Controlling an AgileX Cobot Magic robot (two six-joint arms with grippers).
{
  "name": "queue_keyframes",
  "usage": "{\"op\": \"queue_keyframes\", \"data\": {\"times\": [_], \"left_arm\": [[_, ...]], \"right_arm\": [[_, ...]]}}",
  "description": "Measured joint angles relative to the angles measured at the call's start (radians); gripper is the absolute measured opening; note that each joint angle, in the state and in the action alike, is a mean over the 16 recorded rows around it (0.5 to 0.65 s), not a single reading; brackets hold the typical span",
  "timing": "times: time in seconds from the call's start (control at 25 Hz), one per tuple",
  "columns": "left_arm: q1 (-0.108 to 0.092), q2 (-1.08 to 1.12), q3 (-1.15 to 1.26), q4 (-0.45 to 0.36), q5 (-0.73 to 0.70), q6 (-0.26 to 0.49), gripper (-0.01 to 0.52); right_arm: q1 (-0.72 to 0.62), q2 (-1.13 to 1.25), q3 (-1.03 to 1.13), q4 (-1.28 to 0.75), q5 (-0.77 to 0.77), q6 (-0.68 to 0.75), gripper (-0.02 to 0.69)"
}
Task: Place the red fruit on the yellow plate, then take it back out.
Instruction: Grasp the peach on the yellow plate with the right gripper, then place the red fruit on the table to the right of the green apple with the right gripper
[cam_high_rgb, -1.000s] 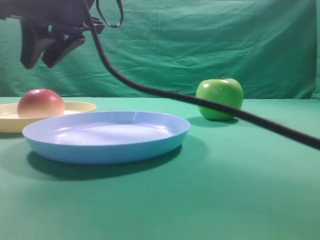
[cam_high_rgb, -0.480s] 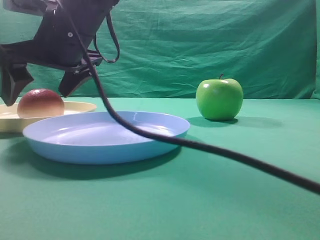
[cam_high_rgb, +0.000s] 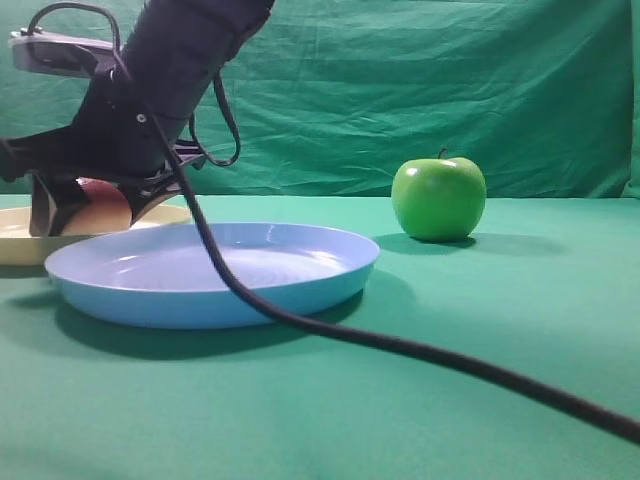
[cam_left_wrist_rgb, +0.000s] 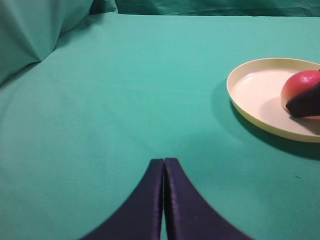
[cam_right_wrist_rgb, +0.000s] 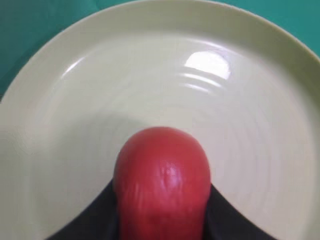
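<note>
The red fruit (cam_high_rgb: 103, 209) (cam_right_wrist_rgb: 162, 172) lies on the yellow plate (cam_high_rgb: 168, 213) (cam_right_wrist_rgb: 150, 70) at the far left of the exterior view. My right gripper (cam_high_rgb: 95, 214) (cam_right_wrist_rgb: 162, 189) has reached across and come down over it, one dark finger pressed to each side, shut on the fruit. The left wrist view also shows the red fruit (cam_left_wrist_rgb: 300, 86) on the yellow plate (cam_left_wrist_rgb: 250, 92), with a right finger (cam_left_wrist_rgb: 306, 103) against it. My left gripper (cam_left_wrist_rgb: 164, 161) is shut and empty above the green cloth, well left of the plate.
A light blue plate (cam_high_rgb: 335, 272) stands in front of the yellow one. A shiny green apple (cam_high_rgb: 438, 198) sits at the back right. The right arm's black cable (cam_high_rgb: 400, 345) trails over the blue plate's front to the lower right. A green cloth backdrop hangs behind.
The right gripper has dropped from above the plate down around the red fruit, and its jaws have closed in against it. The fruit, plates and apple have not moved.
</note>
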Motion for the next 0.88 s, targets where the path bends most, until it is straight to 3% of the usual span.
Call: {"op": "queue_keyframes", "data": {"times": [0.48, 0.88], "left_arm": [[0.000, 0.000, 0.000, 0.000, 0.000, 0.000, 0.000], [0.000, 0.000, 0.000, 0.000, 0.000, 0.000, 0.000]], "right_arm": [[-0.121, -0.387, 0.094, -0.145, 0.298, 0.173, 0.205], [-0.297, -0.844, 0.619, -0.169, 0.230, 0.233, 0.205]]}}
